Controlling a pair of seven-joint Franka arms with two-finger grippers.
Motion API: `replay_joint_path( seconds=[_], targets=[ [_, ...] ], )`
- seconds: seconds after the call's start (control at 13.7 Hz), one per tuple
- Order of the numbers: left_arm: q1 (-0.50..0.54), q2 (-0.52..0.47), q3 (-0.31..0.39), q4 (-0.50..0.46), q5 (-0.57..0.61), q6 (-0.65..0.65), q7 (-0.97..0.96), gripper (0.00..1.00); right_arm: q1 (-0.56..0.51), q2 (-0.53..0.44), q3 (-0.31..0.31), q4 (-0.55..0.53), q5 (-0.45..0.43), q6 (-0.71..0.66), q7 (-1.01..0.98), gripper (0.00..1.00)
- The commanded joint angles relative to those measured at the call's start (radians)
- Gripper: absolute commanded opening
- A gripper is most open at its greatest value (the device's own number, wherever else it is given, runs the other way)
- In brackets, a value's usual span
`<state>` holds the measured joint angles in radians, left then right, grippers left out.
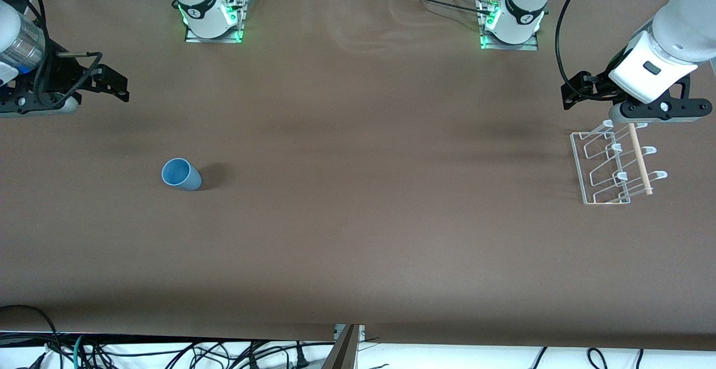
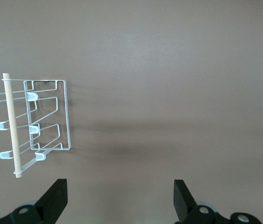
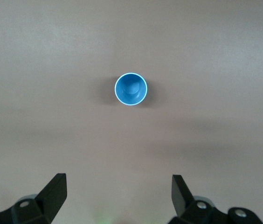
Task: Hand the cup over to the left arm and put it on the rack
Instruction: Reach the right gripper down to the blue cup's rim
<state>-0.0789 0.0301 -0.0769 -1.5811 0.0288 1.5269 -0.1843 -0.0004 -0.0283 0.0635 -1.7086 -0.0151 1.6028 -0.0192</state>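
The light-blue cup (image 1: 180,174) stands upright, mouth up, toward the right arm's end of the table. In the right wrist view the cup (image 3: 131,89) lies well ahead of the fingers. My right gripper (image 1: 33,107) hangs open and empty over the table edge at that end, apart from the cup. The white wire rack (image 1: 615,165) with its wooden dowel (image 1: 640,159) sits at the left arm's end. My left gripper (image 1: 660,113) hovers open and empty over the rack's end nearest the bases. The left wrist view shows the rack (image 2: 47,116) off to one side of the open left gripper (image 2: 121,196).
Both arm bases (image 1: 212,19) (image 1: 512,25) stand along the table edge farthest from the camera, lit green. Brown cloth (image 1: 358,218) covers the table between cup and rack. Loose cables (image 1: 168,352) hang below the near edge.
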Motion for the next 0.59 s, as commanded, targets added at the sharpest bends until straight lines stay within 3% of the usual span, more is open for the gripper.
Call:
replay_joint_path(
  seconds=[0.0, 0.29, 0.51],
  targets=[
    [0.001, -0.006, -0.001, 0.016, 0.017, -0.022, 0.019, 1.00, -0.012, 0.011, 0.006, 0.012, 0.014, -0.004, -0.007, 0.99],
    [0.001, -0.006, 0.000, 0.016, 0.017, -0.022, 0.019, 1.00, -0.016, 0.091, -0.005, 0.003, 0.014, 0.009, -0.013, 0.99],
    [0.001, -0.006, -0.001, 0.016, 0.017, -0.022, 0.019, 1.00, -0.017, 0.165, -0.045, -0.049, 0.007, 0.122, -0.079, 0.99]
  ],
)
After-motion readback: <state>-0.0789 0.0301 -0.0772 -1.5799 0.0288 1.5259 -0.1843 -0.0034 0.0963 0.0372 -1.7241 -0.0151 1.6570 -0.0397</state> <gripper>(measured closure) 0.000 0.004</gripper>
